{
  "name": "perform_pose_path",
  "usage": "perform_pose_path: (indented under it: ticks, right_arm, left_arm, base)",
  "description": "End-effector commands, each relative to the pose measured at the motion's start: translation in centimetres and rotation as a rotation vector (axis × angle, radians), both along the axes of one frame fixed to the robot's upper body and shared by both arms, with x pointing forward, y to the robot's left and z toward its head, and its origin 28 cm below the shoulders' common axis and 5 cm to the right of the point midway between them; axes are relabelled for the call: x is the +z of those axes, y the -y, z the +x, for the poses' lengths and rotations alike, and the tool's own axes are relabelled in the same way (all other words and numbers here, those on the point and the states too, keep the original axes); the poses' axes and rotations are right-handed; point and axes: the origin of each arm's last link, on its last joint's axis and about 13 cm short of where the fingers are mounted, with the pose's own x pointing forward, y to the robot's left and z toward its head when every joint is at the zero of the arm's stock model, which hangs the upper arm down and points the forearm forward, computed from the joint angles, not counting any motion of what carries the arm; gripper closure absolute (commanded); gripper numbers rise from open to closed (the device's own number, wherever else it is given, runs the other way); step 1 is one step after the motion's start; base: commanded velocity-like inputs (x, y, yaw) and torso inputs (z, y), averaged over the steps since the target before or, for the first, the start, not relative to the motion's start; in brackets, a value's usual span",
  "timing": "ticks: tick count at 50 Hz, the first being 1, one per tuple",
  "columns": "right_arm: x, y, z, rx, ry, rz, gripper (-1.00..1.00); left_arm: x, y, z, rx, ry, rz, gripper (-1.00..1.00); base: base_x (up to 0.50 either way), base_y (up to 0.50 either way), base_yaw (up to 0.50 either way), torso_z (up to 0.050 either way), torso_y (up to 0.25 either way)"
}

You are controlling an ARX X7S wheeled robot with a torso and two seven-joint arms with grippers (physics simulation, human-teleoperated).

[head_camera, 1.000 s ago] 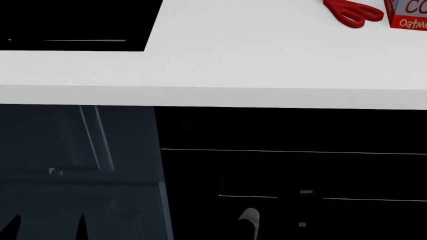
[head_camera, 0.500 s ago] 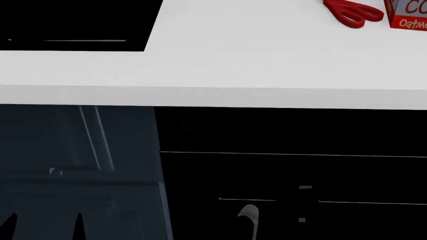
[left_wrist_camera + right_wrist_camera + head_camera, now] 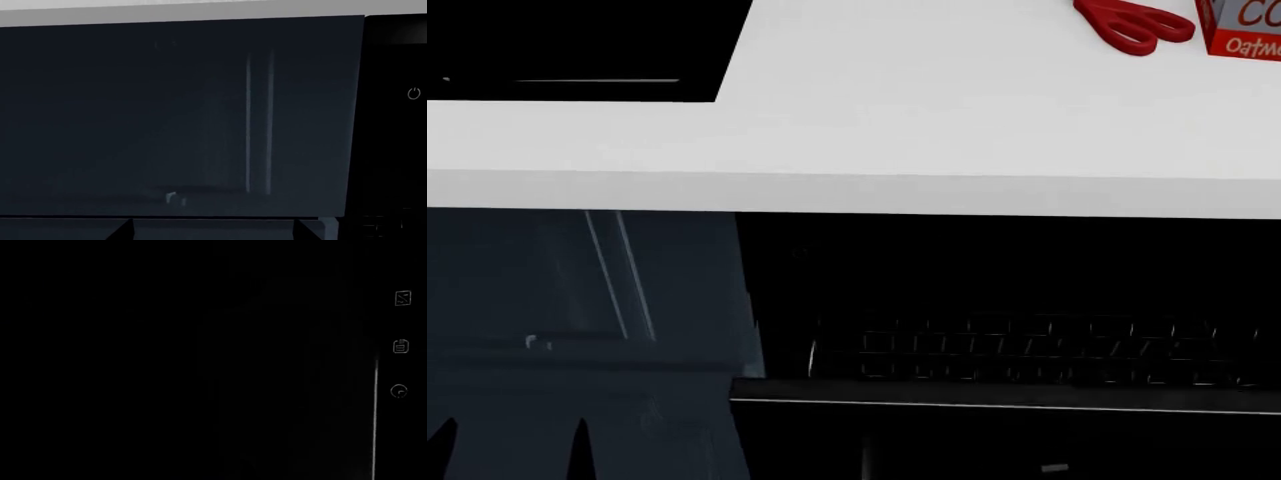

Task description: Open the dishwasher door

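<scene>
The dishwasher door (image 3: 1001,440) is a glossy black panel under the white counter. It stands tilted out at the top, its upper edge a thin silver line. In the gap above it a wire rack (image 3: 1014,350) shows inside the machine. My left gripper (image 3: 510,450) is open and empty at the lower left, in front of the blue-grey glassy panel (image 3: 587,330). The left wrist view shows its two dark fingertips (image 3: 127,231) wide apart. The right wrist view is almost all black door surface (image 3: 200,360), with small control icons (image 3: 400,346) at one edge. My right gripper is lost in that black.
The white counter (image 3: 961,130) overhangs the door. Red scissors (image 3: 1128,22) and a red oatmeal box (image 3: 1244,28) lie at its far right. A black cooktop (image 3: 574,50) sits at the far left. A power icon (image 3: 413,93) marks the dishwasher's edge in the left wrist view.
The door's top edge has dropped and swung outward, and the rack now shows behind it. The pale right finger seen low on the door has left the head view. The left gripper barely moved.
</scene>
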Motion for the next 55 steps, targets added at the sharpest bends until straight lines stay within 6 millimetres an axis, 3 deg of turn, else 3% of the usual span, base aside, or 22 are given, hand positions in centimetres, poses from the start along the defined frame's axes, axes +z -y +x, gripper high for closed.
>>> perform_pose_path:
  ticks: [1,25,55]
  right_arm:
    - [0.2,0.2,-3.4,0.027,-0.021,0.001,1.0]
    - [-1.6,0.5,-7.7,0.018,-0.108,0.019,1.0]
    - [-5.4,1.3,-16.4,0.025,-0.268,0.008,1.0]
  left_arm:
    - [0.1,-0.1,0.0,0.0,0.005,0.003,-1.0]
    - [0.1,-0.6,-0.1,0.021,0.014,0.005,-1.0]
    - [0.5,-0.3,0.1,0.015,0.013,0.023,-1.0]
  base:
    - [0.0,0.0,0.0,0.0,0.0]
    - [0.0,0.0,0.0,0.0,0.001]
    - [0.0,0.0,0.0,0.001,0.0]
